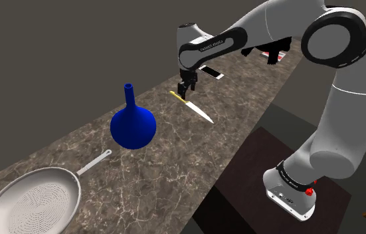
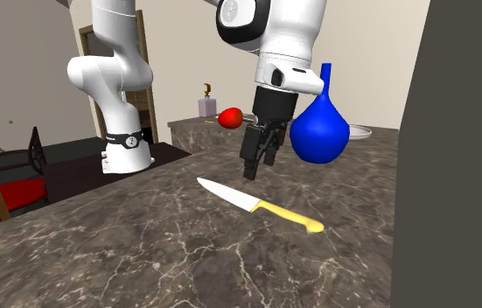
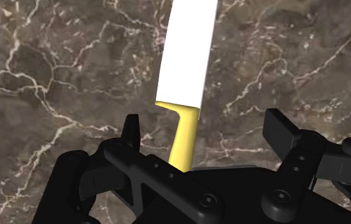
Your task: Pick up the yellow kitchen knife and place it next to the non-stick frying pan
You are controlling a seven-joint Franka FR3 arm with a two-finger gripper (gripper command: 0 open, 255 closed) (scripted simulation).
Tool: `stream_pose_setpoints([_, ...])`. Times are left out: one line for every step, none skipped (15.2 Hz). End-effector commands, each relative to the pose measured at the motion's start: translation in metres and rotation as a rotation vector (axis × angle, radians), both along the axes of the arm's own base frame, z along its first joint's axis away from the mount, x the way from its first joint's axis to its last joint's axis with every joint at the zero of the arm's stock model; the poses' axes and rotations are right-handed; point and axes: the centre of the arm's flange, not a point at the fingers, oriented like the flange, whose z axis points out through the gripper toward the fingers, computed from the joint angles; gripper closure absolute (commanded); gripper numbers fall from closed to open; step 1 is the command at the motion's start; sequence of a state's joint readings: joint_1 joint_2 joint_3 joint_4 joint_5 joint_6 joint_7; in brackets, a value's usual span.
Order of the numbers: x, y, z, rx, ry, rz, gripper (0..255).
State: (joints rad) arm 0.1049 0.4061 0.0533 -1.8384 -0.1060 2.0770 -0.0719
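The white arm reaches out over the marble tabletop [image 1: 175,156], its black gripper [image 1: 186,88] pointing down above the yellow-handled knife [image 1: 191,106], which lies flat on the stone. From the wrist view the jaws stand apart either side of the handle, holding nothing. The shoulder view takes in a blue vase [image 1: 133,126] and, nearer the camera, the frying pan [image 1: 55,199]; the second exterior view adds a red object [image 2: 230,117] behind the gripper
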Motion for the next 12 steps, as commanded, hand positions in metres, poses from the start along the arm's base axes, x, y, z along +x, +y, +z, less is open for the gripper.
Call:
stream_pose_setpoints([0.022,0.006,-0.018,-0.01,-0.004,0.021,0])
stream_pose_setpoints([0.027,0.008,-0.022,-0.013,-0.004,0.027,0])
stream_pose_setpoints([0.027,0.008,-0.027,-0.013,-0.004,0.027,0])
stream_pose_setpoints([0.026,0.007,-0.032,-0.013,-0.004,0.027,0])
stream_pose_setpoints([0.025,0.006,-0.038,-0.013,-0.004,0.027,0])
stream_pose_setpoints([0.024,0.006,-0.043,-0.013,-0.004,0.027,0])
stream_pose_setpoints([0.024,0.005,-0.048,-0.013,-0.004,0.027,0])
stream_pose_setpoints([0.023,0.005,-0.053,-0.013,-0.004,0.027,0])
stream_pose_setpoints([0.022,0.004,-0.058,-0.013,-0.004,0.027,0])
stream_pose_setpoints([0.022,0.004,-0.061,-0.013,-0.004,0.027,0])
stream_pose_setpoints([0.022,0.004,-0.061,-0.013,-0.004,0.027,0])
stream_pose_setpoints([0.022,0.004,-0.061,-0.013,-0.004,0.027,0])
